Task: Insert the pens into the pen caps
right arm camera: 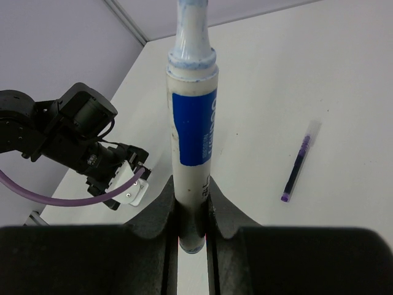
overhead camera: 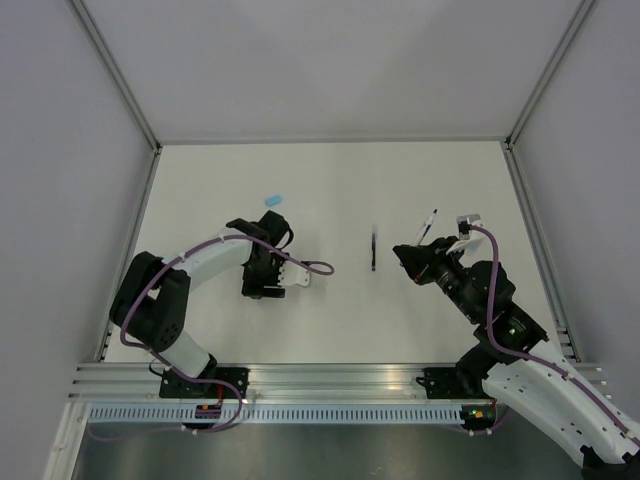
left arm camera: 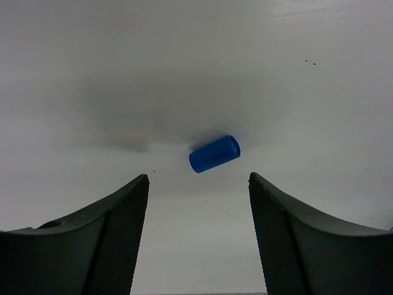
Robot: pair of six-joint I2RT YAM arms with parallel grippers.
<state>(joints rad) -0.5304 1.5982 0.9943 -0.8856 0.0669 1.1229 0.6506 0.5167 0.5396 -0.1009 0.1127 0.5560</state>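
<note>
Tabletop (overhead camera: 330, 330) white. Right end effector (right arm camera: 191, 209) clamped on whitish pen (right arm camera: 191, 135), nib end pointing away from fingers, held above tabletop. Left end effector (left arm camera: 198, 181) open, holding nothing. Black pen (overhead camera: 374, 250) lay mid-tabletop. Light blue cap (overhead camera: 273, 200) lay farther back. Dark blue cap (left arm camera: 214, 153) lay just ahead of left fingers, untouched. Step, judged: cap pickup. Next: straddle cap, close squarely, lift, line bore up with nib.

My left arm (overhead camera: 205, 262) and right arm (overhead camera: 540, 385) wear white shells over black joints, each trailed by 1 purple cable (right arm camera: 67, 201). My left gripper (left arm camera: 198, 183) has 2 black curved fingers (left arm camera: 325, 246) with fine mesh-textured inner pads (left arm camera: 120, 246).
</note>
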